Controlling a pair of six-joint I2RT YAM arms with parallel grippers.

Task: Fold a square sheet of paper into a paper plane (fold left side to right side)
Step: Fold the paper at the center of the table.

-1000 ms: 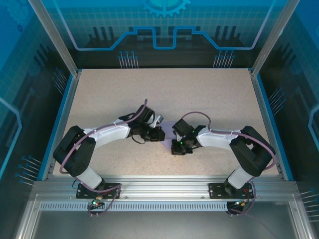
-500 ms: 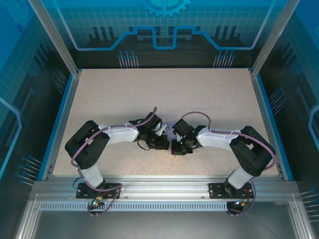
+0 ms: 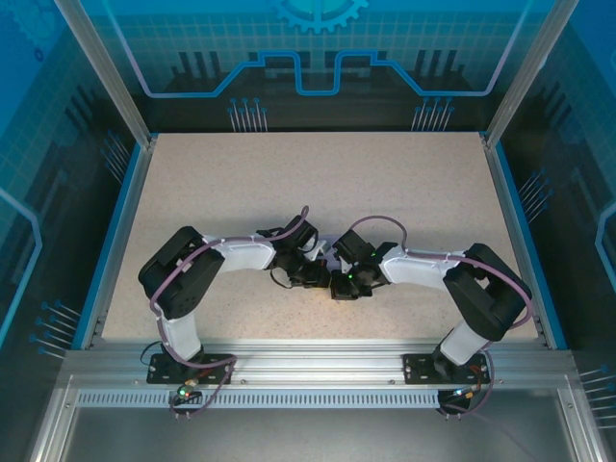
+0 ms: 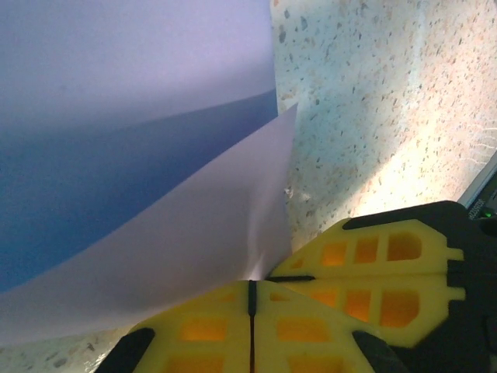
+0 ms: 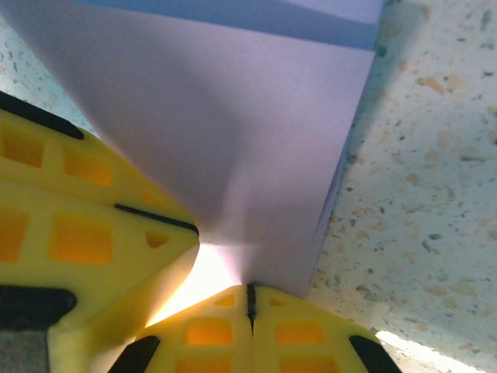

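Between left claw (image 4: 251,291) and right claw (image 5: 250,294), the paper sheet (image 4: 155,225) sits pinched.

Top cam: high overhead, tilted down on speckled beige tabletop (image 3: 385,183). Wrist cams: point-blank on pale lavender paper sheet (image 4: 116,78), top-frame centre.

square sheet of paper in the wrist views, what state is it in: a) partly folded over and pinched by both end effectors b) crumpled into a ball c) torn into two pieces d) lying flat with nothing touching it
a: the square sheet of paper shows overlapping layers, and it runs into the shut jaws of the left end effector and of the right end effector.
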